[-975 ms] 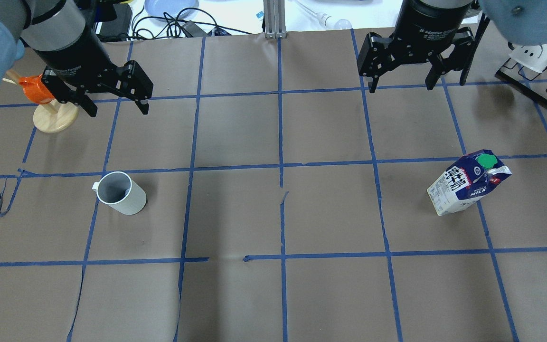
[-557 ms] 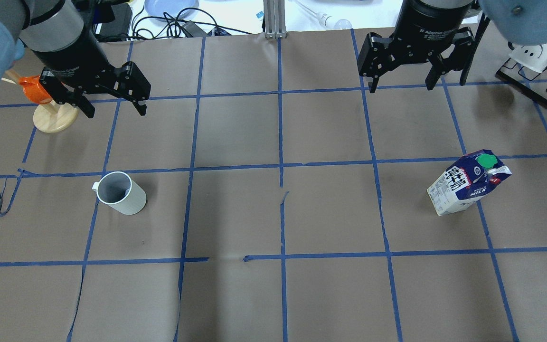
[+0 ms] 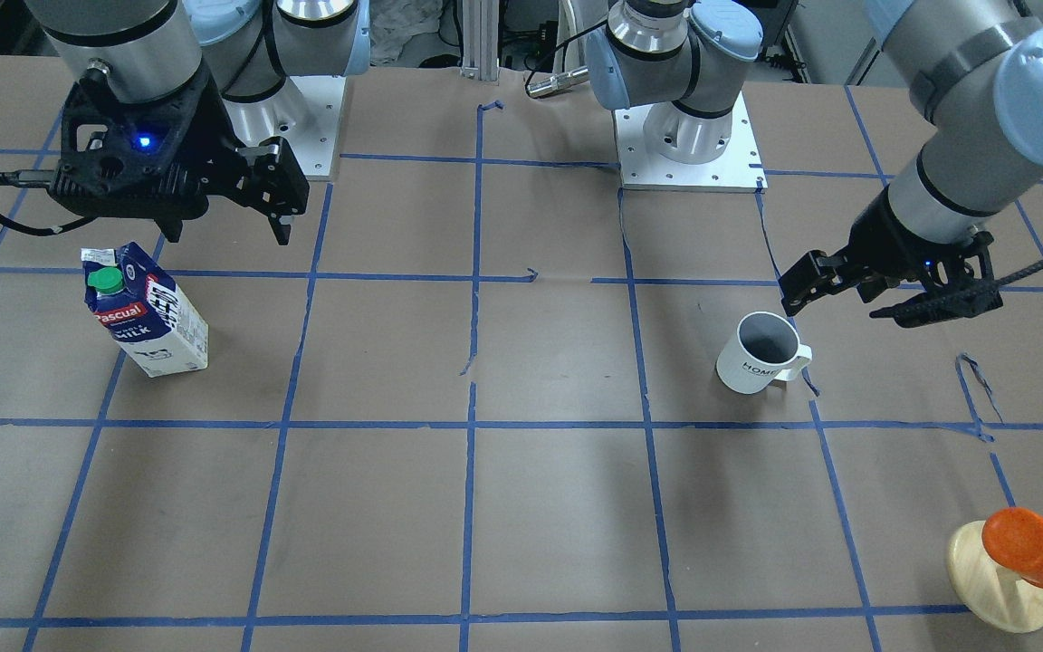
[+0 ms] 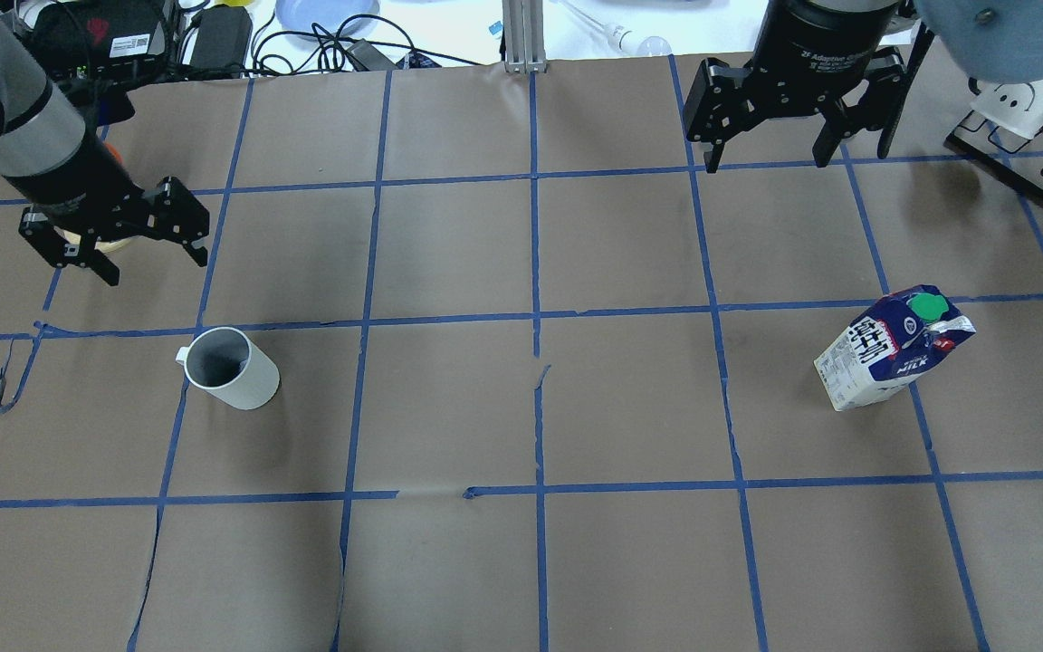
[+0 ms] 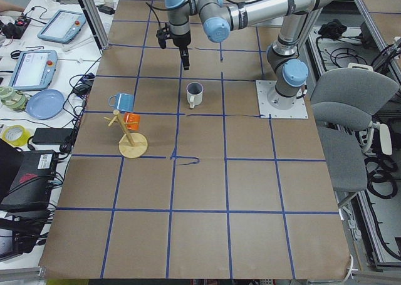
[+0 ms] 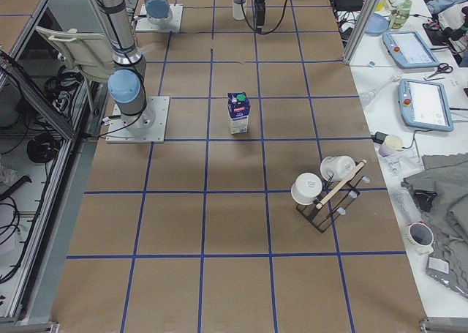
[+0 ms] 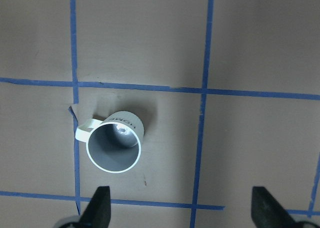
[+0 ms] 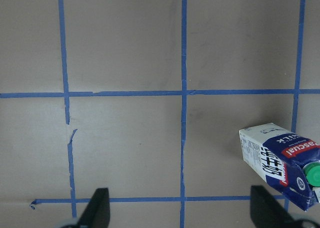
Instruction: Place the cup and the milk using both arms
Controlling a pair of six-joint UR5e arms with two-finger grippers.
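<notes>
The white cup (image 4: 230, 367) with a dark grey inside stands upright on the left half of the table, handle to the view's left. It also shows in the front view (image 3: 757, 353) and the left wrist view (image 7: 114, 145). The blue and white milk carton (image 4: 893, 349) with a green cap stands on the right half and shows in the front view (image 3: 146, 312) and the right wrist view (image 8: 280, 163). My left gripper (image 4: 157, 264) is open and empty, above and beyond the cup. My right gripper (image 4: 766, 163) is open and empty, high over the far edge, well beyond the milk.
A wooden mug tree (image 3: 1001, 580) with an orange cup (image 3: 1033, 543) stands at the far left, partly behind my left gripper in the overhead view. A black rack (image 4: 1019, 149) with white cups stands at the far right. Blue tape lines grid the brown table cover (image 4: 449, 407).
My left gripper has moved left, lower over the table, still open. The right gripper, the cup and the milk have barely moved.
</notes>
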